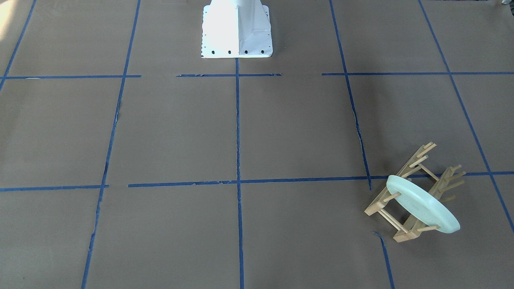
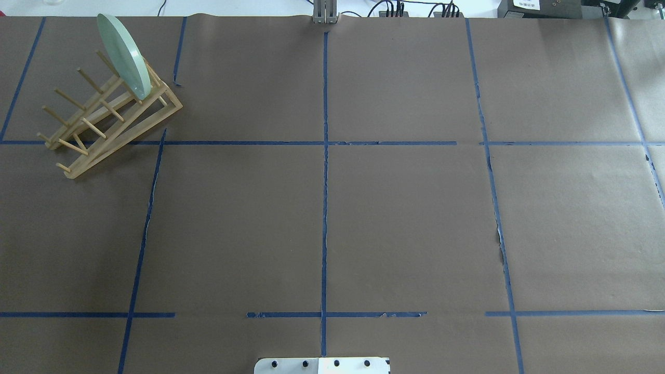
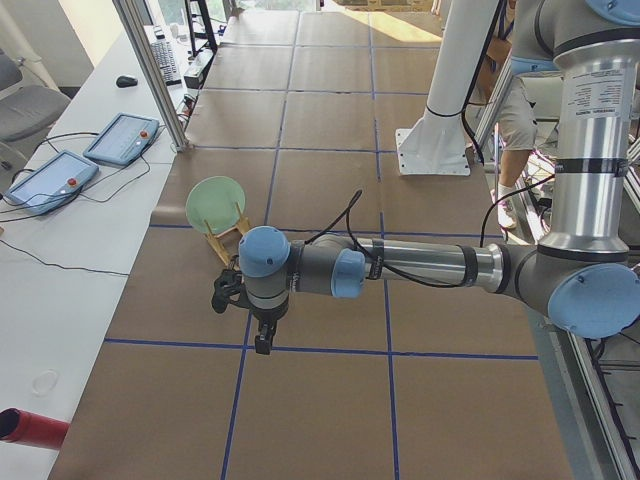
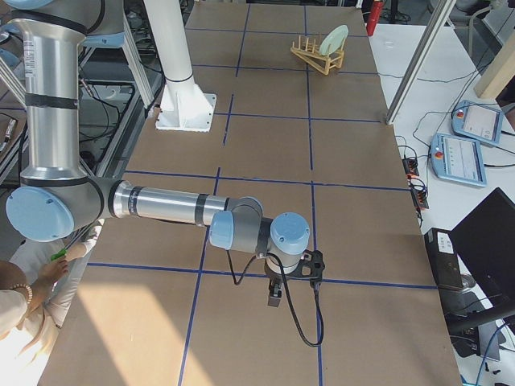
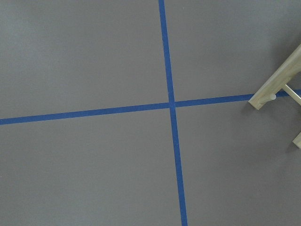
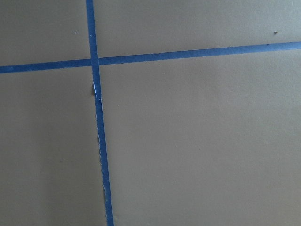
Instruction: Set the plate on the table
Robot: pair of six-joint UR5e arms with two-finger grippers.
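Observation:
The pale mint-green plate (image 1: 421, 208) stands on edge in the light wooden peg rack (image 1: 377, 204), at the far left of the table (image 2: 405, 218) in the overhead view, where the plate (image 2: 124, 54) leans in the rack (image 2: 119, 130). The plate also shows in both side views (image 3: 215, 203) (image 4: 334, 38). My left gripper (image 3: 262, 338) hangs above the paper, short of the rack; a rack corner (image 5: 277, 82) shows in its wrist view. My right gripper (image 4: 274, 295) hangs over the table's opposite end. Both show only in side views, so I cannot tell whether they are open or shut.
The white robot base (image 1: 236, 30) stands at the table's near edge in the overhead view (image 2: 322, 365). Operator pendants (image 3: 120, 138) and cables lie on the white bench beyond the far edge. A person (image 3: 520, 110) stands behind the robot.

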